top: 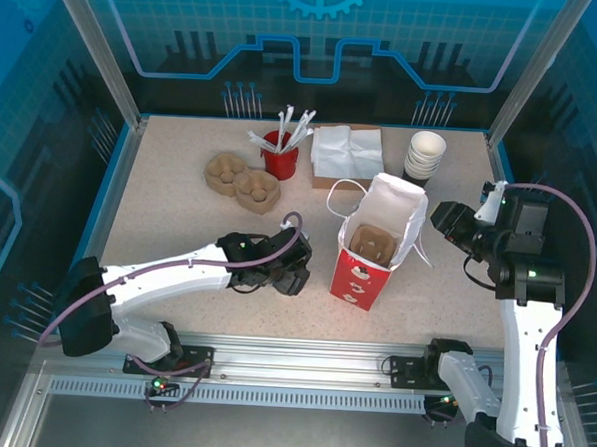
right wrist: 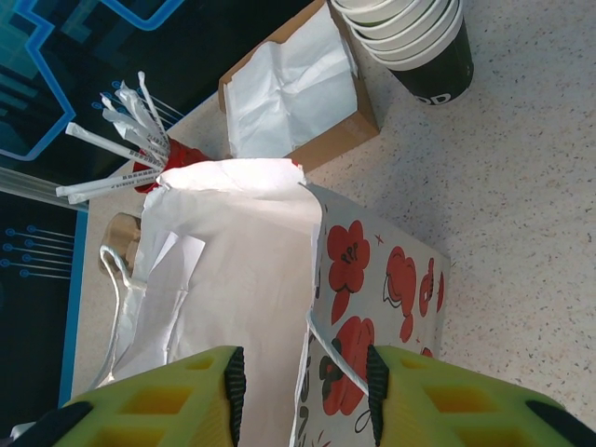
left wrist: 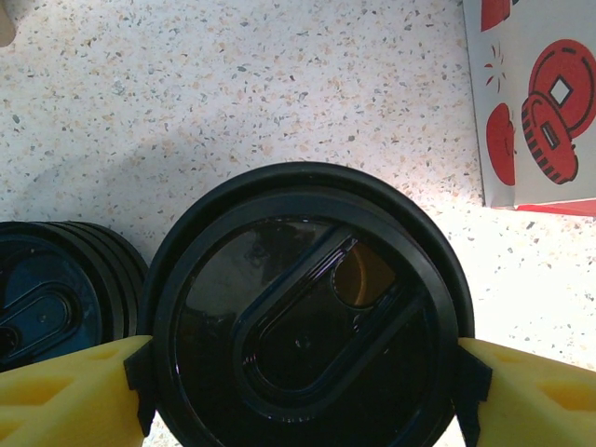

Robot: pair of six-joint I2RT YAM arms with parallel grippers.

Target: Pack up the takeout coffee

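The takeout coffee (left wrist: 307, 317), a dark cup under a round black lid with a sip hole, stands on the speckled table. My left gripper (left wrist: 303, 382) is shut on it, and both yellow fingers (left wrist: 65, 400) press the lid's rim. From above, this gripper (top: 294, 273) covers the cup, just left of the red-and-white paper bag (top: 378, 243). The bag stands open with a brown cup carrier (top: 373, 242) inside. My right gripper (right wrist: 303, 386) is open near the bag's right wall (right wrist: 391, 279). Its jaws hover clear of the wall's top edge and a white handle.
A stack of loose black lids (left wrist: 56, 307) sits right beside the cup. At the back are brown pulp carriers (top: 243, 179), a red cup of straws (top: 280, 152), a box of white napkins (top: 347, 154) and stacked lidless cups (top: 425, 155).
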